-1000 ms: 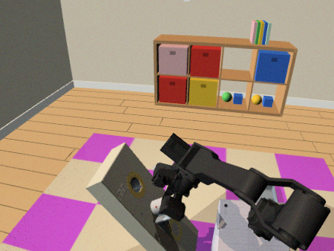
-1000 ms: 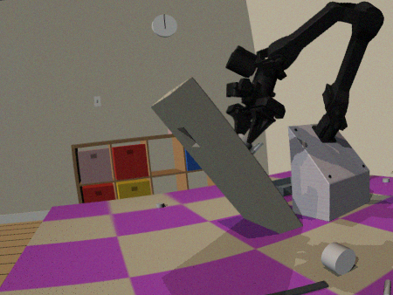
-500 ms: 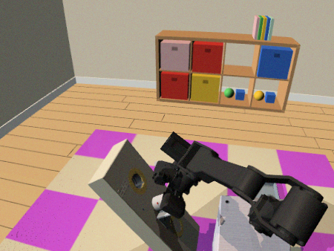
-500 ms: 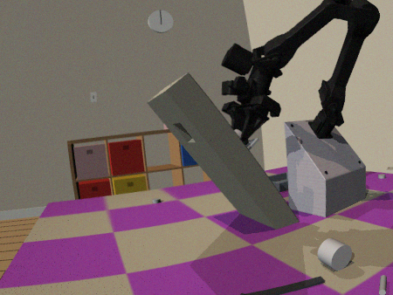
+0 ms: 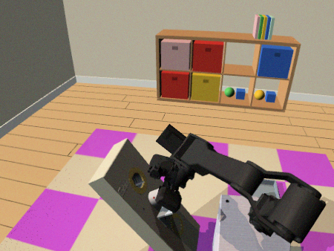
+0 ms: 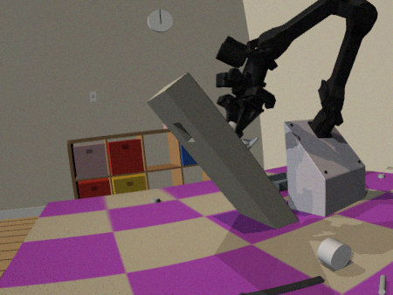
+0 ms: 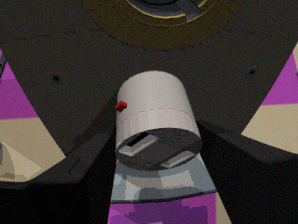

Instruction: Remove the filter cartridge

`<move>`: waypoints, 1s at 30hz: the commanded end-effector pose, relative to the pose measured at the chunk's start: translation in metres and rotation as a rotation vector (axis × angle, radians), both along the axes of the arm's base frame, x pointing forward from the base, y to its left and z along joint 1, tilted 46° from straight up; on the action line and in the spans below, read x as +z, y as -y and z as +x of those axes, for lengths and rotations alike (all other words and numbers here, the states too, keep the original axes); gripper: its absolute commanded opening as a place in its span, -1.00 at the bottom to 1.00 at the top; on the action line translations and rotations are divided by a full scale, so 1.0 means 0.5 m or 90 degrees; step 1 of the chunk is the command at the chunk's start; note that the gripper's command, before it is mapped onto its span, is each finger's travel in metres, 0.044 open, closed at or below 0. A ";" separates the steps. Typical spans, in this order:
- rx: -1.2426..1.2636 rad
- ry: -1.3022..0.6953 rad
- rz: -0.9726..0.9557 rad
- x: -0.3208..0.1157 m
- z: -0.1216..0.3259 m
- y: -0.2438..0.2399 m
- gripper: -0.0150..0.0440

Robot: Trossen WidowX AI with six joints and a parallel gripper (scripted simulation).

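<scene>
The white round cartridge (image 5: pixel 153 195) (image 6: pixel 232 126) (image 7: pixel 155 100) is out of the round opening, below the yellow-brown ring (image 5: pixel 145 184) (image 7: pixel 160 37) on the tilted panel (image 5: pixel 115 163) (image 6: pixel 218 161) (image 7: pixel 40 50). Its dark face with two slots points toward the wrist camera, and a red mark shows on its side. It is at the pale ledge (image 5: pixel 165 212) (image 6: pixel 251 143) (image 7: pixel 165 185); whether it touches the ledge is unclear. My gripper (image 7: pixel 156 129) is shut on the cartridge, one finger on each side. A grey tray (image 5: pixel 269 183) (image 6: pixel 279 182) is partly hidden near the robot base.
The robot base (image 5: pixel 241 223) (image 6: pixel 307 188) stands beside the panel. On the checkered mat (image 6: pixel 162 244) lie a loose white cylinder (image 6: pixel 334 254), a dark bar (image 6: pixel 288 286) and a small rod (image 6: pixel 382 284). A shelf unit (image 5: pixel 226 70) stands at the back wall.
</scene>
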State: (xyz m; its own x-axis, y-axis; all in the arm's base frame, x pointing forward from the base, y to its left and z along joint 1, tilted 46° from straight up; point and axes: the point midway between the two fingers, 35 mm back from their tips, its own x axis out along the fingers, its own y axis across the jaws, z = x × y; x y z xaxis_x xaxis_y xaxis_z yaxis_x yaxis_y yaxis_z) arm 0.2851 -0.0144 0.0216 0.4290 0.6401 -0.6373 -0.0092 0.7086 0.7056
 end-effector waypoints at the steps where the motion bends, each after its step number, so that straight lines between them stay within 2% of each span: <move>1: -0.002 0.003 -0.003 0.015 0.000 0.022 -0.49; 17: -0.001 0.002 -0.001 0.120 -0.064 0.122 -0.49; 30: -0.002 0.002 -0.004 0.043 -0.054 0.187 -0.49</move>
State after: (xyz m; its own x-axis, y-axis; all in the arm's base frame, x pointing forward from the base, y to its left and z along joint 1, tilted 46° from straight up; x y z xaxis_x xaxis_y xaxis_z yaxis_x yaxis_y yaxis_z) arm 0.2563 -0.0978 0.0516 0.4276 0.6422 -0.6362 -0.0034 0.7049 0.7093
